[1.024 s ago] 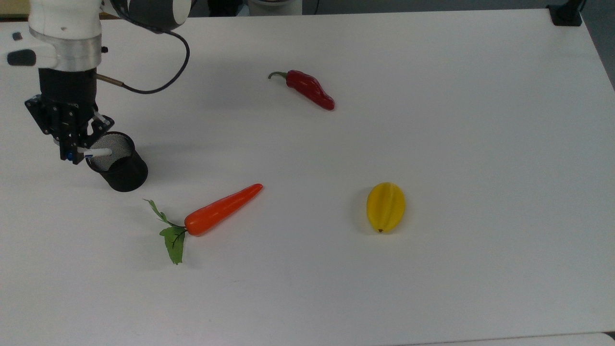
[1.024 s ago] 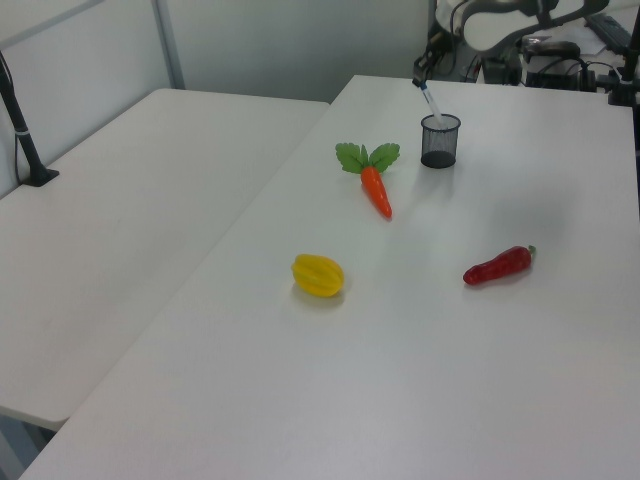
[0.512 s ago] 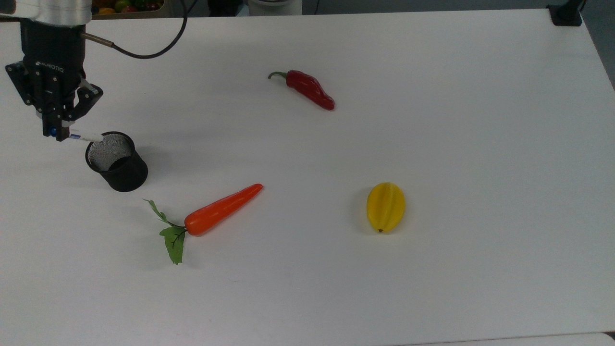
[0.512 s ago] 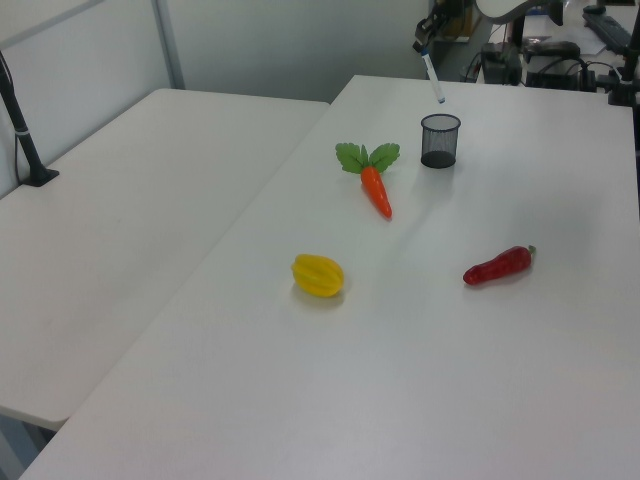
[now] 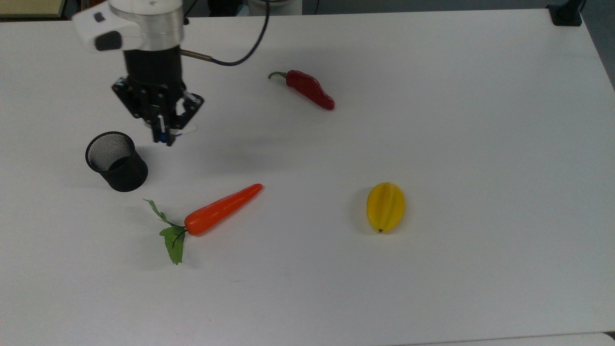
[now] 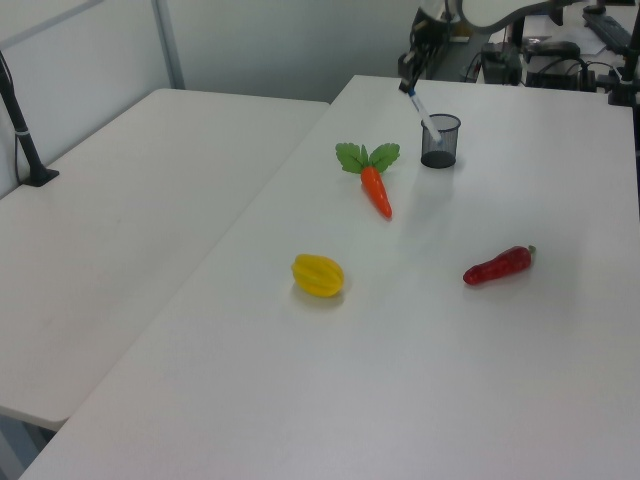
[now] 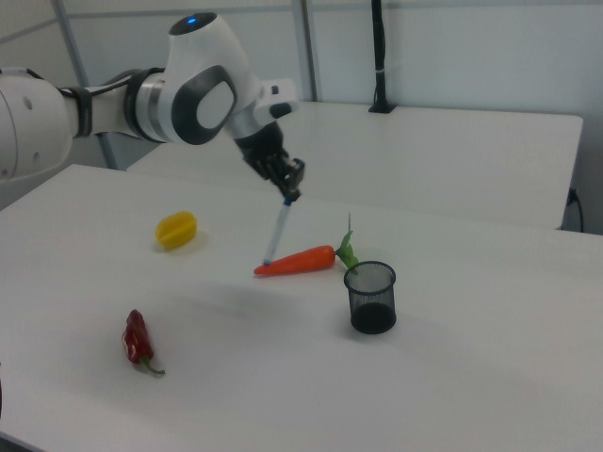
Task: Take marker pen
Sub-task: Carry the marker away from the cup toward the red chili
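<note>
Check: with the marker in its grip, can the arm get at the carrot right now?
Probably not to grasp it. The path to the carrot looks free, with the mesh cup off to the side, but the gripper is shut on the marker pen, hanging above the table.

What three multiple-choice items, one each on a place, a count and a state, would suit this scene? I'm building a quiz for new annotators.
1. In the top view, the black mesh cup stands:
A. by the yellow fruit
B. toward the left, above the carrot
C. at the right edge

2. How many food items lie on the table?
A. three
B. one
C. five

3. The marker pen is:
A. lying flat
B. standing in the cup
C. held in the gripper, clear of the table

Key: 1 B, it stands left, just above the carrot. 2 A, carrot, chilli and yellow fruit. 3 C, the right view shows it hanging tilted from the gripper.
</note>
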You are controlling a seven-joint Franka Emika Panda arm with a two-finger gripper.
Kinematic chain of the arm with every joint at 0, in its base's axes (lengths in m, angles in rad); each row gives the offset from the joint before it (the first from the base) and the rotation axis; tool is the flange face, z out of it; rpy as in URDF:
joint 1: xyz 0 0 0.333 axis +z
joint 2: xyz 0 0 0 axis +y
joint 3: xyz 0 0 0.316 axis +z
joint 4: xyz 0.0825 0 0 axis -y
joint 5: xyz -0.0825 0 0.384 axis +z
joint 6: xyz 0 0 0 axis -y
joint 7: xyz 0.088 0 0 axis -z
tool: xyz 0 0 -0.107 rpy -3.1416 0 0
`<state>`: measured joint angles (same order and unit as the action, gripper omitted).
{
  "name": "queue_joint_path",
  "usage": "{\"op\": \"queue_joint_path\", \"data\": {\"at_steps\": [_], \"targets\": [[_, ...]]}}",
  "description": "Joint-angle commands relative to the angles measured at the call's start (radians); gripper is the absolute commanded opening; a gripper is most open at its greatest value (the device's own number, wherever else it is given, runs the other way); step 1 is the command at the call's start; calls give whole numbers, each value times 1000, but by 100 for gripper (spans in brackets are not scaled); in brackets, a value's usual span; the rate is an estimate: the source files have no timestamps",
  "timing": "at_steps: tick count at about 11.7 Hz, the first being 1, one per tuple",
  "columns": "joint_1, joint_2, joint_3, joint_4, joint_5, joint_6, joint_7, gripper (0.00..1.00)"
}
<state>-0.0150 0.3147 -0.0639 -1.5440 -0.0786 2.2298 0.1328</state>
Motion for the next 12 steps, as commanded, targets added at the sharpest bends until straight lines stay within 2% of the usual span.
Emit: {"op": "queue_joint_path", "data": {"at_steps": [1,6,12], "targets": [[110,-22,-11,-31,11,-171,21,13],[210,9,-11,-50,11,-251,22,13],[241,93,-4,-51,8,-239,18,14]]}}
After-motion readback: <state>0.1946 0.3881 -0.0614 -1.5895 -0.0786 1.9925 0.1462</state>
